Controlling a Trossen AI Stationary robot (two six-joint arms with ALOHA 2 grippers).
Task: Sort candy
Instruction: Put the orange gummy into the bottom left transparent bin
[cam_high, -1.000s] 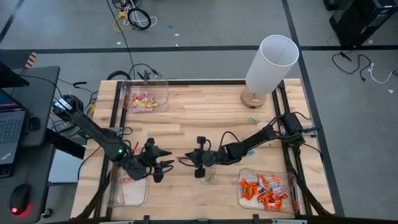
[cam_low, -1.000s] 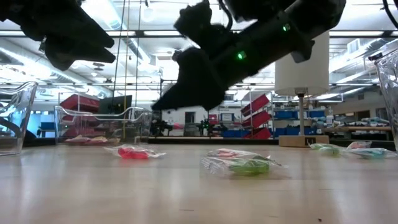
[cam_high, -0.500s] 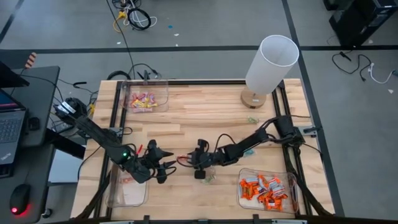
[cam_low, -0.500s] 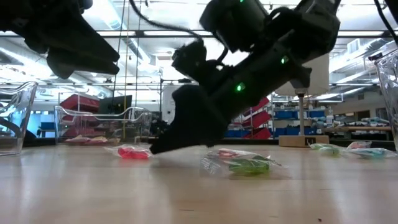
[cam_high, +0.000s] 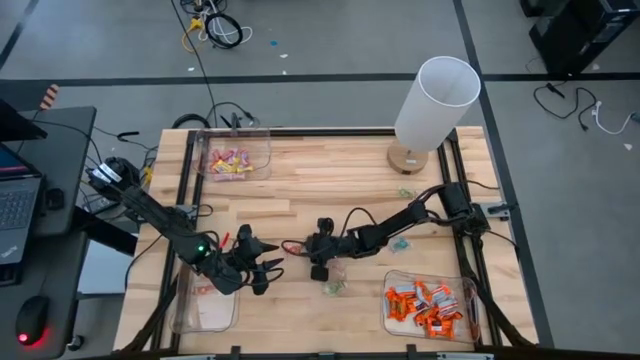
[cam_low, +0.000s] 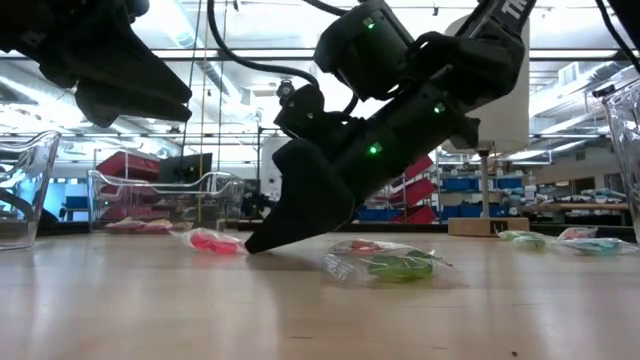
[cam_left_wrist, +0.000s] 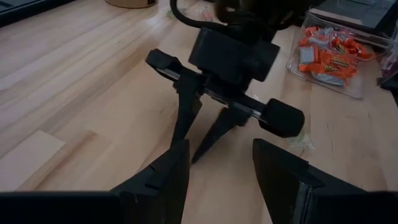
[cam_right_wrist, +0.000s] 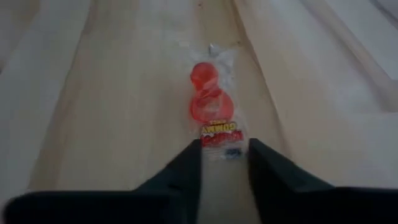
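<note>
A red candy (cam_right_wrist: 210, 99) in a clear wrapper lies flat on the wooden table (cam_high: 330, 170), near its middle. My right gripper (cam_right_wrist: 224, 149) is open, slants down onto the table, and its fingertips stand at both sides of the candy's near end. In the low view the right gripper (cam_low: 255, 245) meets the tabletop beside the red candy (cam_low: 215, 243). A green candy (cam_high: 335, 288) lies just nearer than the gripper. To the left, my left gripper (cam_left_wrist: 217, 174) hovers open above the table, holding nothing. My right gripper's fingertips (cam_right_wrist: 194, 152) flank the labelled near end (cam_right_wrist: 221, 135) of the red candy's wrapper. I cannot tell whether they touch it. The fingers slant down from the table's right and lie along the candy. The candy lies flat on the wood.
A clear bin (cam_high: 235, 160) of pink and yellow candy stands far left, a bin (cam_high: 430, 305) of orange candy near right, and a third bin (cam_high: 205, 300) near left. A white lamp (cam_high: 435, 100) stands far right, with loose candy (cam_high: 405, 193) near it.
My right gripper has sunk from above the table until its fingertips reach the wood beside the red candy. The candy has stayed where it was.
</note>
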